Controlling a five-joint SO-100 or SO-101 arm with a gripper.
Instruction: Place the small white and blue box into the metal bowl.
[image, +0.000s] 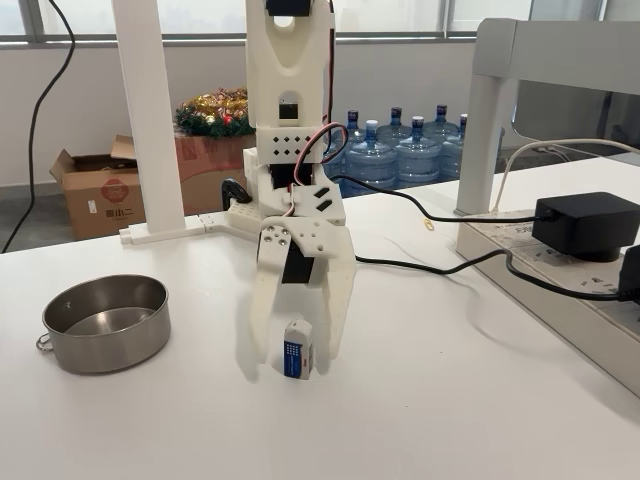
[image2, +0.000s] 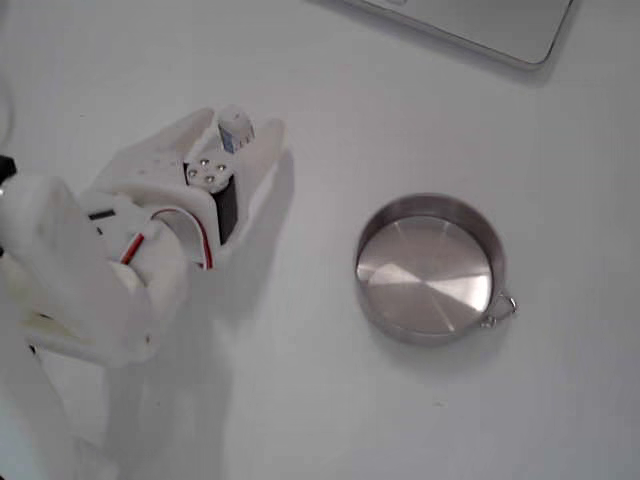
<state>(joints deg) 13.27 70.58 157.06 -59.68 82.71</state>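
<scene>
The small white and blue box (image: 297, 352) stands upright on the white table, its blue panel facing the camera. My white gripper (image: 297, 372) reaches forward at a low slant to it, one finger (image: 258, 330) on each side and the tips near the table. The jaws are open, with narrow gaps to the box. From above, the box (image2: 237, 130) sits between the fingertips of the gripper (image2: 243, 122). The metal bowl (image: 110, 352) stands empty at the left, well apart from the gripper. In the view from above, the bowl (image2: 440, 335) is to the right, its wire ring at the lower right rim.
A power strip (image: 560, 270) with a black adapter (image: 588, 224) lies along the right side, and black cables (image: 420, 266) run across the table behind the arm. White posts (image: 150, 120) stand at the back. A flat grey slab (image2: 480, 25) shows at the top edge.
</scene>
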